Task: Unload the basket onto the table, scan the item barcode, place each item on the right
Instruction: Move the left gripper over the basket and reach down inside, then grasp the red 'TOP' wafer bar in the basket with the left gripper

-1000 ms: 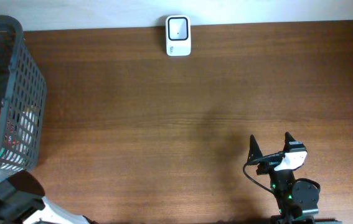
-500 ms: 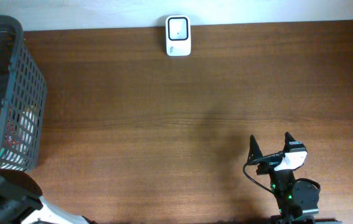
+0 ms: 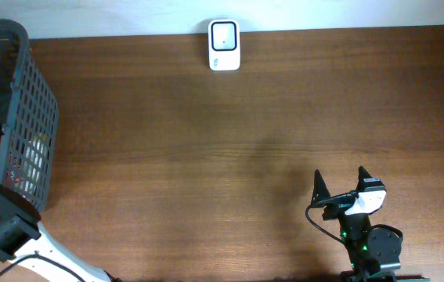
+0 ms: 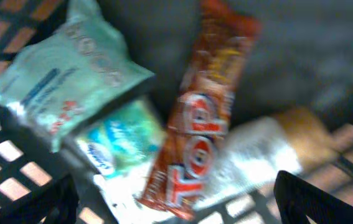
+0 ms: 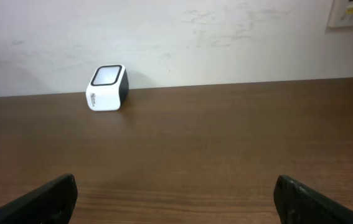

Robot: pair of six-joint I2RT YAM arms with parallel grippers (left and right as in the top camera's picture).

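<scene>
Jaws wide, the left gripper (image 4: 173, 208) is hovering over the red snack bar (image 4: 201, 124) in the basket (image 3: 34, 102), likely to grab it, while the wide-open right gripper (image 3: 341, 186) is facing the barcode scanner (image 3: 224, 45).

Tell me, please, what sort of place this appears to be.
Likely a mock shop checkout: a white barcode scanner at the wooden table's far edge, and a grey basket holding packaged snacks.

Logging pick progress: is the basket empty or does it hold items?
Holds items. Looking into the basket, the left wrist view shows a red-brown snack bar, a pale green pouch and more packets lying inside.
</scene>
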